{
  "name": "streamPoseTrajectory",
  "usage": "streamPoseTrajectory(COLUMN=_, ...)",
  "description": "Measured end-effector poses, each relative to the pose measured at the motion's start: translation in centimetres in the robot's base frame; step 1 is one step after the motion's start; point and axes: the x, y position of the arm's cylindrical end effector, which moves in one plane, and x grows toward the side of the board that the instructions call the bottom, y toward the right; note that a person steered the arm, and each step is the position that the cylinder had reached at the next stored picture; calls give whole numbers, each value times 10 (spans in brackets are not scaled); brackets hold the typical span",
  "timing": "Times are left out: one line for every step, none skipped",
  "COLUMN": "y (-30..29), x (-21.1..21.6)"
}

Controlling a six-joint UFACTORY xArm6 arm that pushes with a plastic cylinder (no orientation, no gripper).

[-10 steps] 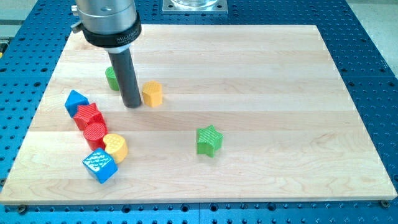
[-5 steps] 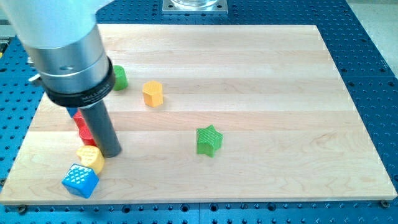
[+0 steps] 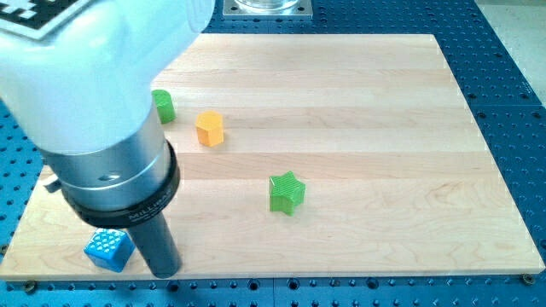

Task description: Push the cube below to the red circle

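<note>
Rod's lower end, my tip [image 3: 165, 271], rests near the wooden board's [image 3: 384, 170] bottom edge, just right of the blue cube [image 3: 108, 250]; contact cannot be told. Bare wood spreads rightward around the green star [image 3: 287, 193] and the orange block [image 3: 209, 128].

Arm body hides the table [image 3: 358, 102] above the blue cube [image 3: 108, 250] (any blocks there cannot be seen). The cube's right edge lies just left of the rod; my tip [image 3: 165, 273] sits just right of it. Green block [image 3: 164, 106]: left side covered, shape indeterminate. The arm is cropped at the view's top and left edges.
</note>
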Motion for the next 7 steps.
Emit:
streamPoseTrajectory(y=-33, x=0)
streamPoseTrajectory(y=-54, x=0)
streamPoseTrajectory(y=-55, x=0)
streamPoseTrajectory(y=-65, x=0)
streamPoseTrajectory(y=-104, x=-1)
streamPoseTrajectory(y=-129, x=-1)
streamPoseTrajectory(y=-143, x=-1)
